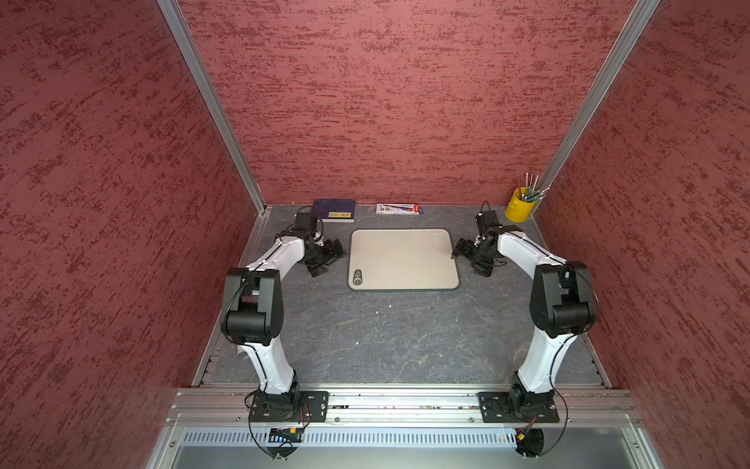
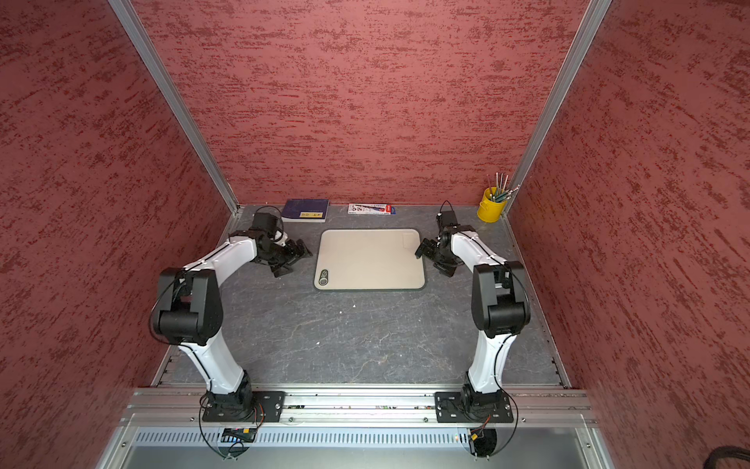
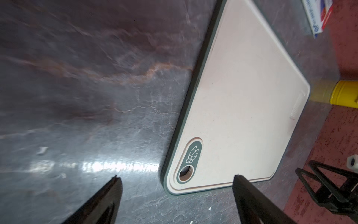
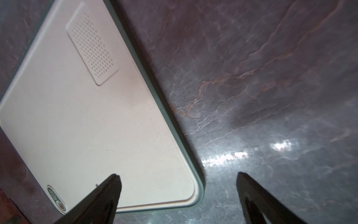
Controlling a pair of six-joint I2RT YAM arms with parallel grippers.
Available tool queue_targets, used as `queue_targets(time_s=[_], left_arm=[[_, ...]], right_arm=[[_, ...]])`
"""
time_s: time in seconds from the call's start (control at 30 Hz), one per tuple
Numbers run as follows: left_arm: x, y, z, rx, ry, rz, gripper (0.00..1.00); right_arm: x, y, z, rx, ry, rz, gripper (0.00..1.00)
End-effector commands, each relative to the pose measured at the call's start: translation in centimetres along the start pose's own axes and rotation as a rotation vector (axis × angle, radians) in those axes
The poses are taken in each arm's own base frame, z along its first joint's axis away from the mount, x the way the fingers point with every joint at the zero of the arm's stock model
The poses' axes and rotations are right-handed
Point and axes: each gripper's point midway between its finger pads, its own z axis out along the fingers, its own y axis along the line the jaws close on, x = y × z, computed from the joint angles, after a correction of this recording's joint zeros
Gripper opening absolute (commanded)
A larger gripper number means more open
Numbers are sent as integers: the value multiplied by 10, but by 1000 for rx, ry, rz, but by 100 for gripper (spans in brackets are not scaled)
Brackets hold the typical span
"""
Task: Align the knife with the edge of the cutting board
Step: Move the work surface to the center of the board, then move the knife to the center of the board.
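Both grippers are spread wide open and holding nothing. The left gripper (image 3: 176, 176) hangs just off the board's corner with the oval hole (image 3: 186, 173), jaws splayed either side of that corner in its wrist view. The right gripper (image 4: 178, 174) sits at the opposite short side, spread just as wide, one jaw over the board and one over the table. In both top views they flank the cutting board (image 1: 401, 260) like bookends, and neither touches it as far as I can tell.

Weird bit: the cutting board is totally bare, lying flat on the grey marbled tabletop (image 1: 385, 333), and I can't find the knife in any view. It's not on the board, beside it, or in a jaw. Along the back wall there's only a dark blue book (image 1: 335, 210), a flat packet (image 1: 399, 209) and a yellow cup (image 1: 517, 208) of tools.

My read: nothing's aligned, so the whole job is left, unless the knife's hidden somewhere.
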Motion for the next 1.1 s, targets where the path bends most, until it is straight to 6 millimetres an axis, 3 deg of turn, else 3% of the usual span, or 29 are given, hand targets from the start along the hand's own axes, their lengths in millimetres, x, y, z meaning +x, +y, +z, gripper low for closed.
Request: queue_targets(time_s=[0.0, 0.17, 0.3, 0.5, 0.83, 1.07], left_arm=[[-3, 36, -32, -116, -66, -44, 92], [10, 99, -72, -274, -133, -156, 92], [30, 150, -92, -375, -145, -298, 92], [46, 203, -115, -448, -182, -455, 92], [55, 263, -130, -464, -170, -666, 90], [61, 286, -124, -441, -158, -768, 89]], right_arm=[[8, -15, -14, 53, -15, 24, 98], [25, -20, -19, 32, 15, 62, 98], [39, -21, -22, 9, 36, 87, 98], [47, -21, -19, 6, 54, 78, 98], [52, -6, -14, -10, 82, 66, 98], [58, -1, -10, -15, 106, 61, 98]])
